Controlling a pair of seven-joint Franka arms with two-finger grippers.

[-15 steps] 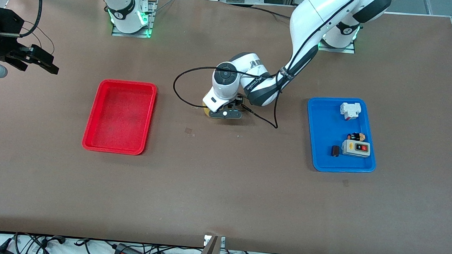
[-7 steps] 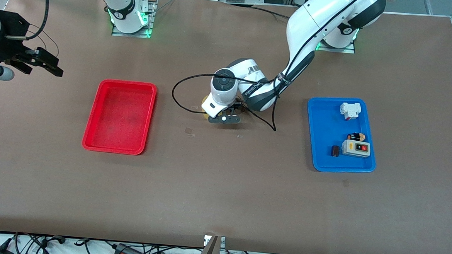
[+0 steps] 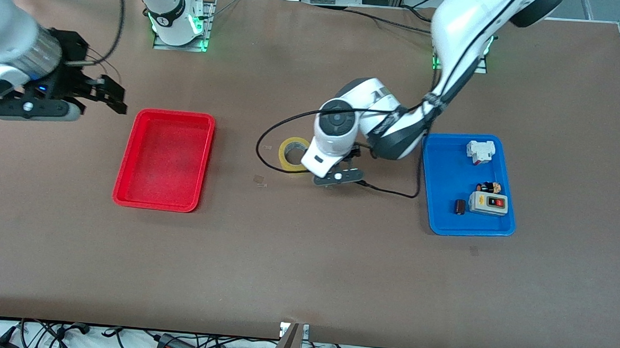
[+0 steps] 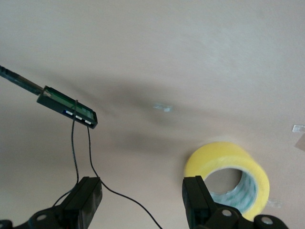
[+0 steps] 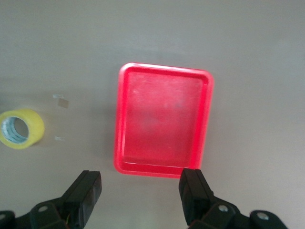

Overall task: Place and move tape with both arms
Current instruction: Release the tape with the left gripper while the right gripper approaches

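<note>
The yellow-tan tape (image 3: pixel 293 154) lies flat on the table between the two trays. It also shows in the left wrist view (image 4: pixel 234 168) and the right wrist view (image 5: pixel 21 129). My left gripper (image 3: pixel 342 166) is open and empty, well above the table beside the tape, toward the blue tray. In the left wrist view (image 4: pixel 142 202) one finger (image 4: pixel 196 200) stands right next to the roll. My right gripper (image 3: pixel 108 96) is open and empty, in the air beside the red tray, toward the right arm's end. In the right wrist view (image 5: pixel 140 193) it hangs over bare table.
An empty red tray (image 3: pixel 130 154) lies toward the right arm's end, also in the right wrist view (image 5: pixel 163 69). A blue tray (image 3: pixel 442 175) toward the left arm's end holds a grey switch box (image 3: pixel 489 203), a white part (image 3: pixel 480 151) and small items. The left arm's black cable (image 3: pixel 388 191) loops in the air.
The left gripper has let go of the tape and moved off it toward the blue tray, uncovering the roll. The right arm has swung in toward the red tray.
</note>
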